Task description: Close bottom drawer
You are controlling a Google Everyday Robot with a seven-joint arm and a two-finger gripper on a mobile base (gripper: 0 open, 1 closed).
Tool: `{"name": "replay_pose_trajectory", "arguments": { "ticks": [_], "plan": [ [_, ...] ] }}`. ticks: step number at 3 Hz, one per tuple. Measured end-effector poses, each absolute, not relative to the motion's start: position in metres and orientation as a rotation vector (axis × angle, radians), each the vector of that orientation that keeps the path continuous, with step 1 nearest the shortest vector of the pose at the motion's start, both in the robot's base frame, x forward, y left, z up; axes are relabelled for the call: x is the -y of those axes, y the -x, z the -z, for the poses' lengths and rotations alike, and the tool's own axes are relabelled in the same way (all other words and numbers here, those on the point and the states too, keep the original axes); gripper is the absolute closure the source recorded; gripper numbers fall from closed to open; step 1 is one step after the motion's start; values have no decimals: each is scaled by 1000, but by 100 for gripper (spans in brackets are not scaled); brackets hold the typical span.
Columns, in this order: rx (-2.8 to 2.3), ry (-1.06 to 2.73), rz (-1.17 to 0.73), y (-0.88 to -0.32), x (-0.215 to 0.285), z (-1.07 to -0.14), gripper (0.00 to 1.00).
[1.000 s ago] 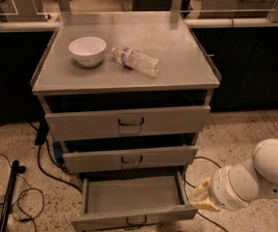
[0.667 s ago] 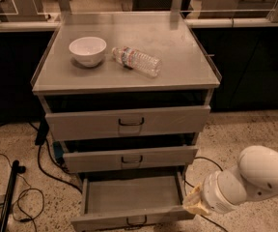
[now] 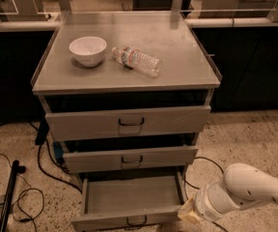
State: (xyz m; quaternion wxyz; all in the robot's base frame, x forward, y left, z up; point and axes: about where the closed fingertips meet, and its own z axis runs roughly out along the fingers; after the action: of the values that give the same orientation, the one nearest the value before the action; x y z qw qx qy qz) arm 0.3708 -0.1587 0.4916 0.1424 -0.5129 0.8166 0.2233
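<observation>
The bottom drawer (image 3: 129,197) of the grey metal cabinet stands pulled out, a shallow empty tray. Its slim front panel (image 3: 105,222) with a small dark handle (image 3: 136,221) lies at the bottom edge of the camera view. My gripper (image 3: 187,211) is low at the right, by the front right corner of the drawer, at the end of my white arm (image 3: 255,187). Whether it touches the panel I cannot tell.
The top drawer (image 3: 128,122) and middle drawer (image 3: 129,158) stick out slightly. A white bowl (image 3: 88,50) and a lying plastic bottle (image 3: 138,61) are on the cabinet top. Cables (image 3: 28,178) and a black stand (image 3: 6,197) are on the floor to the left.
My arm and gripper have moved down, closer to the front right corner of the bottom drawer. The drawer has not visibly moved.
</observation>
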Motion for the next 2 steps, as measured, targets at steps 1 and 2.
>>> {"name": "replay_pose_trajectory", "arguments": {
  "ticks": [1,2],
  "plan": [
    [-2340,1468,-683,-372,150,-448,100],
    [-2245,1505,-731,-373,137,-416,100]
  ]
}}
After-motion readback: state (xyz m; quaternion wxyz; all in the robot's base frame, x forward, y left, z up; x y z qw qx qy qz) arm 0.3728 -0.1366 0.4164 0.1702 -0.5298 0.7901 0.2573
